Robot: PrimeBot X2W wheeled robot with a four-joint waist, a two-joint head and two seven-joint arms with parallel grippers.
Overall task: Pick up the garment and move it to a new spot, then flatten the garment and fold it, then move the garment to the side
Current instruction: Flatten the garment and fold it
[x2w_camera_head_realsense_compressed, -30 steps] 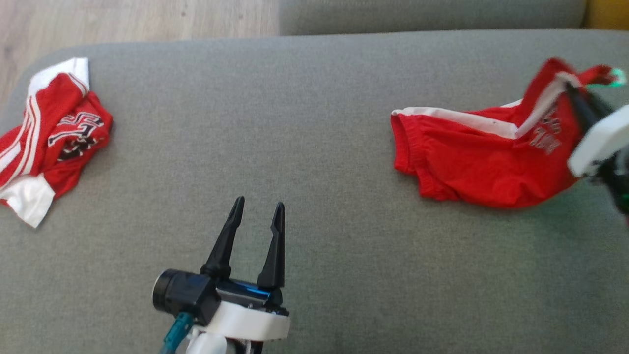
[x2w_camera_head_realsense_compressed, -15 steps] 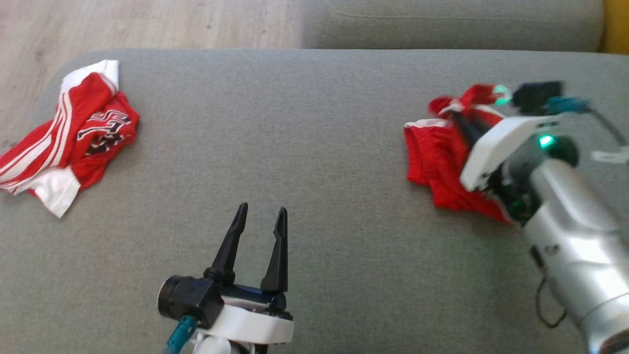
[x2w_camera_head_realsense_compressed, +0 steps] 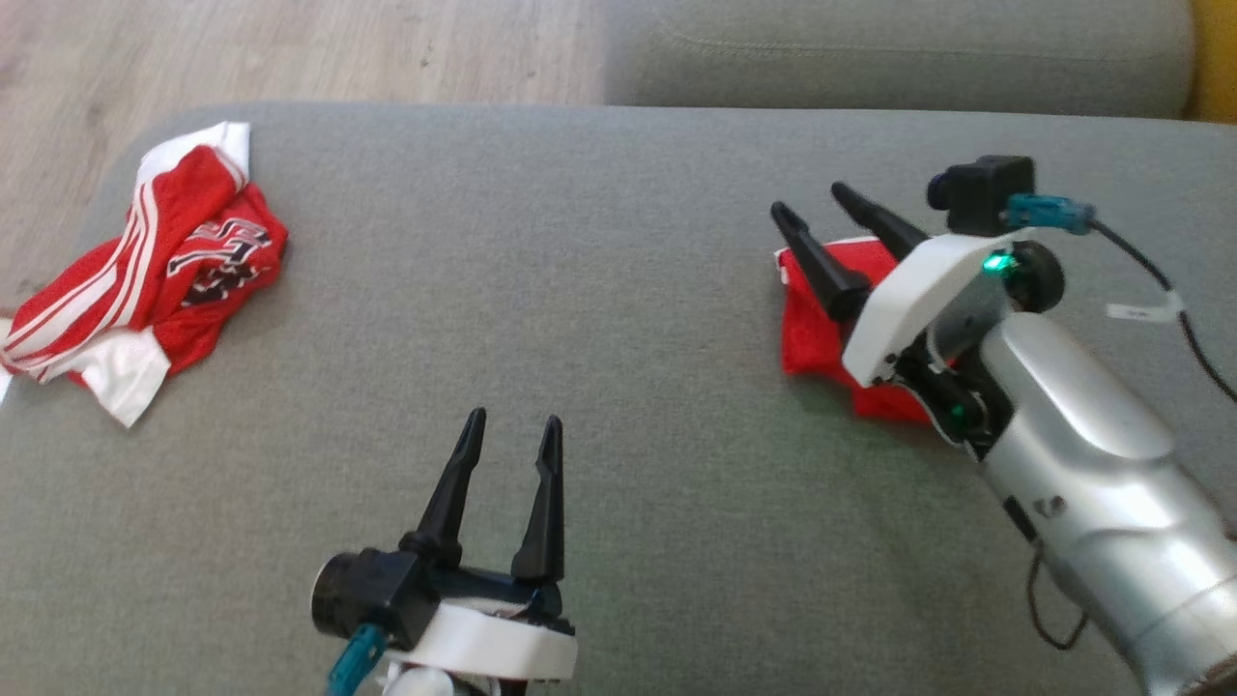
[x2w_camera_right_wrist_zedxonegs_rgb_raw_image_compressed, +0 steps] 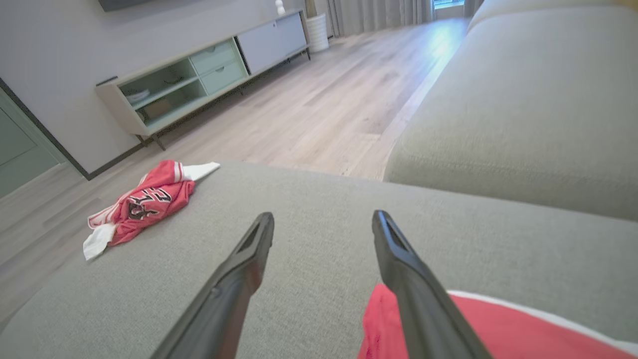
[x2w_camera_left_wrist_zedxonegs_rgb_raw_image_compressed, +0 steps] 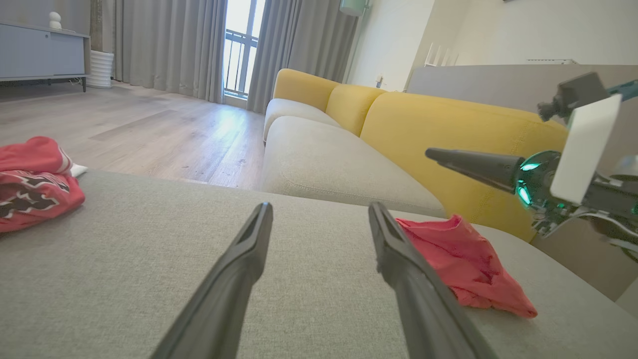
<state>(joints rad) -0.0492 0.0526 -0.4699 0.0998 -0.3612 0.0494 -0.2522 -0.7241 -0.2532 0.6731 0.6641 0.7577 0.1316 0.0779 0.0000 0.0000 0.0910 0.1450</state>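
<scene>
— Head view first: what carries it all?
— A broad grey woven surface (x2w_camera_head_realsense_compressed: 618,290), rounded at its far-left corner. Pale wood floor (x2w_camera_head_realsense_compressed: 290,48) lies beyond that corner, and a second grey cushion (x2w_camera_head_realsense_compressed: 870,58) runs past the far edge.
— And the garment?
— The red garment (x2w_camera_head_realsense_compressed: 812,338) lies in a low heap on the right half of the surface, partly hidden by the right arm (x2w_camera_head_realsense_compressed: 1082,445). The right gripper (x2w_camera_head_realsense_compressed: 809,198) hangs just over it, fingers spread wide, nothing in them. A crumpled red-and-white jersey (x2w_camera_head_realsense_compressed: 155,280) sits at the left edge.
— The left one?
— The left gripper (x2w_camera_head_realsense_compressed: 514,418) is near the middle of the near edge, fingers parted and empty, well apart from both cloths.
— Left wrist view?
— Its fingers stand apart over bare grey weave, with the garment just beyond the right-hand one. Behind are a yellow sofa (x2w_camera_left_wrist_zedxonegs_rgb_raw_image_compressed: 448,124), grey curtains (x2w_camera_left_wrist_zedxonegs_rgb_raw_image_compressed: 164,45) and a bright balcony door (x2w_camera_left_wrist_zedxonegs_rgb_raw_image_compressed: 239,50).
— Right wrist view?
— Fingers wide apart, gripping no cloth. The garment's red fold with a white band lies below the right-hand finger. Across the surface the jersey rests by the left edge, and a long low cabinet (x2w_camera_right_wrist_zedxonegs_rgb_raw_image_compressed: 199,75) stands against the wall (x2w_camera_right_wrist_zedxonegs_rgb_raw_image_compressed: 60,45).
</scene>
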